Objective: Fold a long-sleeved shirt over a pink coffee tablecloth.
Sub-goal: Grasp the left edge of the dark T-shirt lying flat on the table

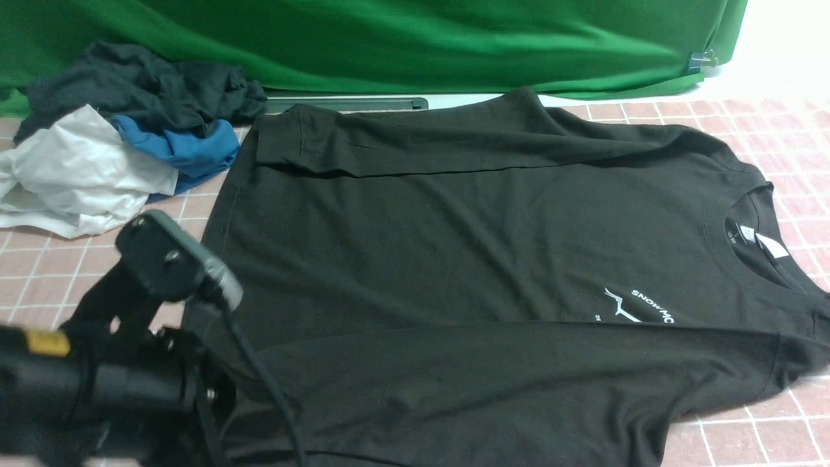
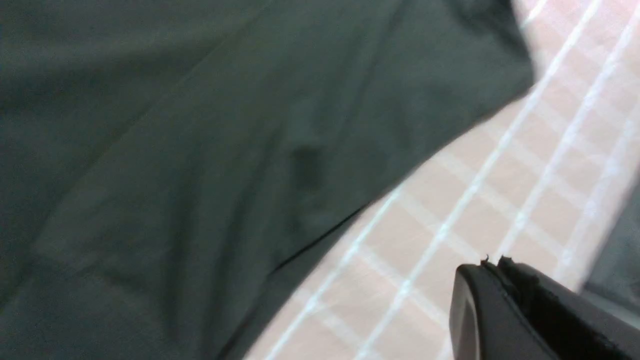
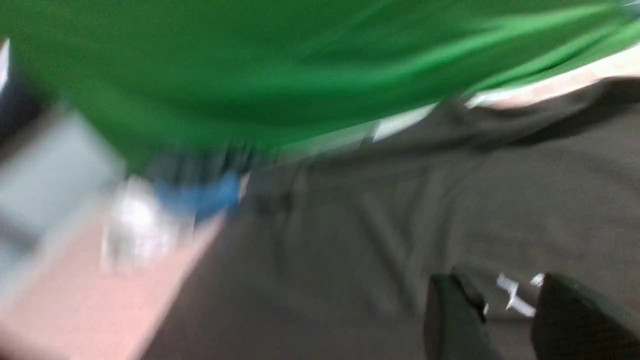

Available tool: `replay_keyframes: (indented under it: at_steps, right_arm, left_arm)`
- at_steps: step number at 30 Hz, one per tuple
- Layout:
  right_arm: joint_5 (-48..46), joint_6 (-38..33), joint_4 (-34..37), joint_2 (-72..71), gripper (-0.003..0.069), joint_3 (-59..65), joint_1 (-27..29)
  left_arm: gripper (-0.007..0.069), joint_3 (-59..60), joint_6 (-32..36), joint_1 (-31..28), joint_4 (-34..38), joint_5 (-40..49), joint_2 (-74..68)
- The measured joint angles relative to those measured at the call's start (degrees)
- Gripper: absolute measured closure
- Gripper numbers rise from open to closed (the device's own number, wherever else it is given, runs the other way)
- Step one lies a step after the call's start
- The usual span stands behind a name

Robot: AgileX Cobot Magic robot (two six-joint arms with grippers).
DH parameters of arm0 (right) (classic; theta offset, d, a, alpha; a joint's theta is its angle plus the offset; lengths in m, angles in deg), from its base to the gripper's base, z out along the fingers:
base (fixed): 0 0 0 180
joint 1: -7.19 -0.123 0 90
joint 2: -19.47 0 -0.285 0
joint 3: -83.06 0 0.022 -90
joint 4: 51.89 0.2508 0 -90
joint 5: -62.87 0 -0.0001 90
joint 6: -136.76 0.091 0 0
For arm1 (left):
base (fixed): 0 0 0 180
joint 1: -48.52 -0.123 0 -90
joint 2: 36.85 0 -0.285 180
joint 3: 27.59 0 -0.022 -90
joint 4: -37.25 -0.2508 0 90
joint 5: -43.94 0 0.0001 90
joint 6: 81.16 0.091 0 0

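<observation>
The black long-sleeved shirt (image 1: 467, 259) lies flat on the pink checked tablecloth (image 1: 746, 428). Its neck is to the right and its bottom edge is to the left. Both sleeves are laid across the body, one along the far side and one along the near side (so the sleeve part looks done).

The next step is likely folding the body in half, which needs a pinch on the bottom edge. The left gripper (image 2: 495, 270) is at the near left, over bare tablecloth just beside the shirt's edge. Its fingers are pressed together and hold nothing, so it must open first. The right gripper (image 3: 510, 320) is out of the front view, fingers partly apart and empty.

A heap of clothes (image 1: 117, 143) sits far left, in front of the green curtain (image 1: 415, 39).
</observation>
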Motion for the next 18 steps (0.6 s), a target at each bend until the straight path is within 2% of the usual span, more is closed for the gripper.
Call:
replay_keyframes:
  at_steps: [2, 4, 6, 12, 15, 18]
  right_arm:
    - [-9.8, -4.6, -2.3, 6.7, 0.0427, -8.4, -3.8]
    - [-13.9, -5.7, -3.1, 9.0, 0.0424, -11.7, -5.1]
    - [-23.6, -8.0, -5.0, 13.7, 0.0422, -18.7, -7.6]
    - [-30.6, -11.1, -6.2, 16.8, 0.0412, -24.7, -9.9]
    - [-32.3, -11.6, -6.5, 16.9, 0.0410, -25.2, -10.0]
    - [-33.0, -13.6, -6.6, 17.0, 0.0410, -25.2, -10.0]
  left_arm:
    - [0.0605, -1.3, -2.3, -1.1, -3.3, -0.2, -3.6]
    - [0.0605, -1.9, -2.7, -1.9, -4.5, -0.4, -5.4]
    - [0.0605, -2.8, -3.4, -4.4, -5.3, -0.8, -10.7]
    - [0.0600, -3.6, -2.0, -7.6, -6.8, -2.4, -19.0]
    - [0.0562, -4.0, 0.5, -7.9, -7.8, -5.4, -22.8]
    - [0.0482, -4.7, 2.5, -7.9, -9.2, -10.5, -25.9]
